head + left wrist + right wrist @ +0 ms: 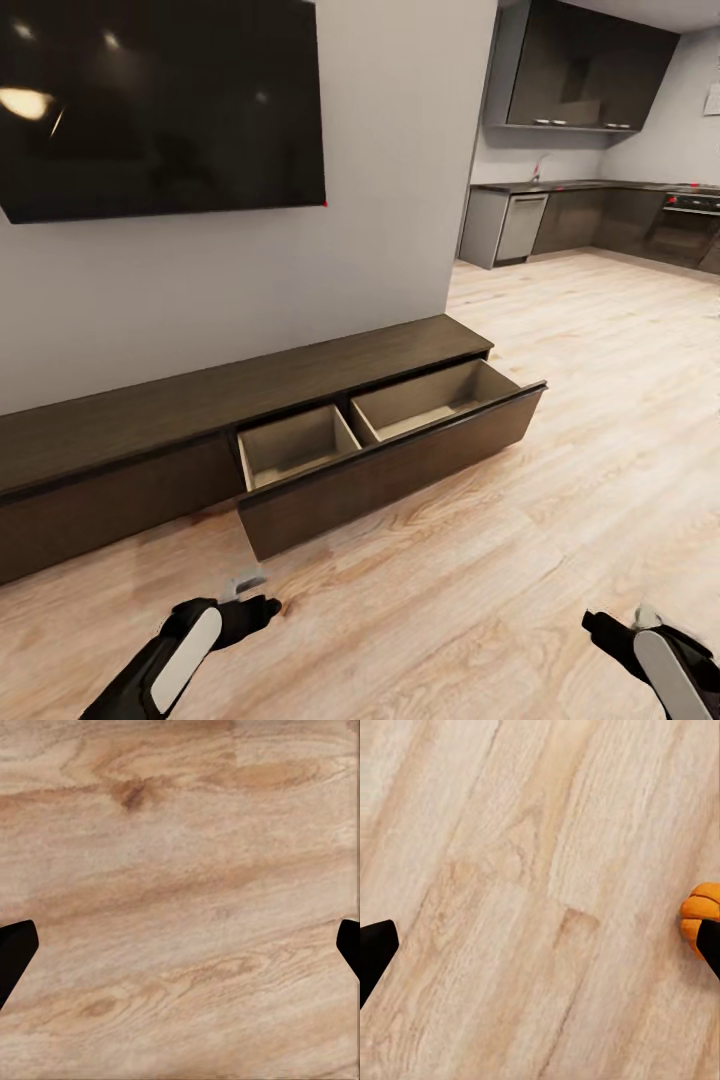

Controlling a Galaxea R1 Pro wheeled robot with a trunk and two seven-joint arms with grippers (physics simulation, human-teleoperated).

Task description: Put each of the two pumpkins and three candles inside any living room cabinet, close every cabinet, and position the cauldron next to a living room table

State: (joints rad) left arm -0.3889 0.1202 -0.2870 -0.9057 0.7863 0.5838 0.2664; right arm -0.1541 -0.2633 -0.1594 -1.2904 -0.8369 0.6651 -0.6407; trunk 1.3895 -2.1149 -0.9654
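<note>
- The left tool (250, 608) sits at the lower left of the head frame, a black and white arm ending over the pale wood floor (560, 480). In the left wrist view its two dark fingertips (15, 952) stand at opposite edges of the picture with bare floor planks between them: released, grasping nothing.
- The right tool (610, 632) sits at the lower right of the head frame, also above the floor. In the right wrist view its fingertips (375, 952) are spread wide apart: released, with nothing between them.
- A bright-orange ribbed pumpkin (701, 916) shows at the right edge of the right wrist picture, lying on the floor just beside one fingertip; whether they touch cannot be told.
- Across the middle of the head frame runs the long, low dark-brown cabinet (120, 470) against the grey wall.
- Its right-hand drawer (400, 470) is pulled out, showing two pale compartments side by side, both bare inside.
- In the upper left of the frame a large dark television (160, 100) hangs on the wall above the cabinet.
- In the upper right, far off, stand grey kitchen cupboards (590, 65) over a dark kitchen bench (560, 186).
</note>
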